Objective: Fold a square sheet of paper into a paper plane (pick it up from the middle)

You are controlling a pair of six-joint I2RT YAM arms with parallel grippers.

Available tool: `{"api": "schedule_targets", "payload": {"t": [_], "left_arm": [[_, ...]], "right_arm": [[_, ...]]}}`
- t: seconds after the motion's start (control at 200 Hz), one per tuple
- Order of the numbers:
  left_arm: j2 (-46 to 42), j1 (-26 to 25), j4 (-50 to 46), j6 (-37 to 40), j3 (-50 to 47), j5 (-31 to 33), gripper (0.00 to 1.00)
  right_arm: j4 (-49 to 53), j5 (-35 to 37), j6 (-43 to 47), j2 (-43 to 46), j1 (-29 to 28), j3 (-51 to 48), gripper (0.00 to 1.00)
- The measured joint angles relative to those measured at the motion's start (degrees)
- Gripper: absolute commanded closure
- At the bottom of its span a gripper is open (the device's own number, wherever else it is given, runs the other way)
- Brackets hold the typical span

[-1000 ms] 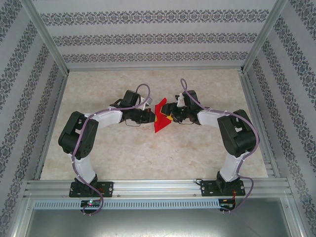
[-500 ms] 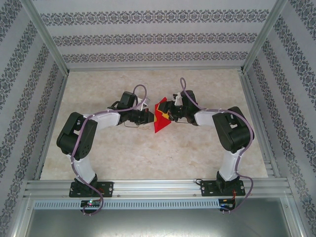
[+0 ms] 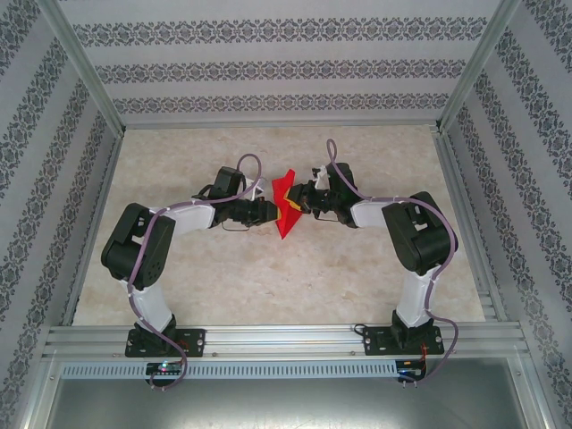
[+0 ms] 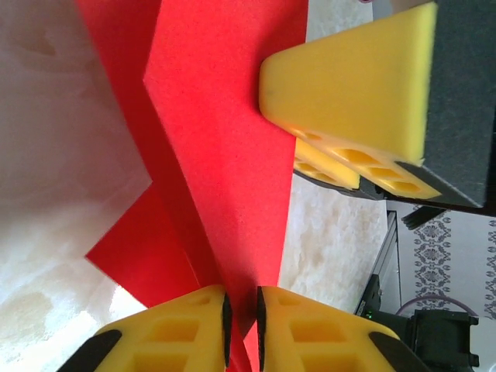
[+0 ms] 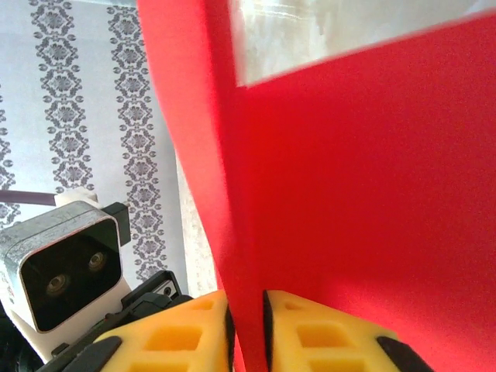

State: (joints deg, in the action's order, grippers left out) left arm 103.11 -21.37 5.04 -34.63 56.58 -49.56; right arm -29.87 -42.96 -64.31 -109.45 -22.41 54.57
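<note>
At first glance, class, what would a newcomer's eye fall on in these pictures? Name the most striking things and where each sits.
The bright red paper, folded and creased, stands out first, held over the middle of the marbled table. The left gripper and right gripper meet there from either side, their yellow fingers pinched shut on it. Patterned wallpaper lines the walls around.

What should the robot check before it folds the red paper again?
1. The paper sits between the jaws of the left gripper: ok.
2. It also sits between the jaws of the right gripper: ok.
3. The two grippers are not bumping each other: ok.
4. No tears on the red sides that show: ok.
5. The paper's lower tip is off the table: cannot tell.
6. The centre crease is straight: cannot tell.
</note>
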Motion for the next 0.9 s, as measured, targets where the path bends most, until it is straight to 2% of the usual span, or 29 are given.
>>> {"api": "schedule_targets", "payload": {"t": [0.07, 0.27, 0.415, 0.639, 0.899], "left_arm": [[-0.33, 0.13, -0.02, -0.07, 0.0, 0.04, 0.71], [-4.04, 0.17, -1.25, -0.31, -0.31, 0.59, 0.41], [-8.94, 0.42, -4.04, -0.48, -0.44, 2.29, 0.31], [-15.15, 0.48, -8.13, -3.78, -2.23, 6.95, 0.25], [-18.21, 0.31, -2.4, -13.22, -9.68, 7.65, 0.23]], "right_arm": [[-0.26, -0.02, -0.09, -0.11, -0.2, 0.0, 0.9], [-0.39, -0.02, -0.28, -0.11, -0.37, 0.0, 0.96], [-0.39, -0.07, -0.31, -0.02, -0.37, 0.02, 0.98], [-0.39, -0.39, -1.25, 2.4, -0.37, 0.26, 1.0], [-2.64, -0.9, -4.5, 5.07, -1.03, 0.94, 1.0]]}}
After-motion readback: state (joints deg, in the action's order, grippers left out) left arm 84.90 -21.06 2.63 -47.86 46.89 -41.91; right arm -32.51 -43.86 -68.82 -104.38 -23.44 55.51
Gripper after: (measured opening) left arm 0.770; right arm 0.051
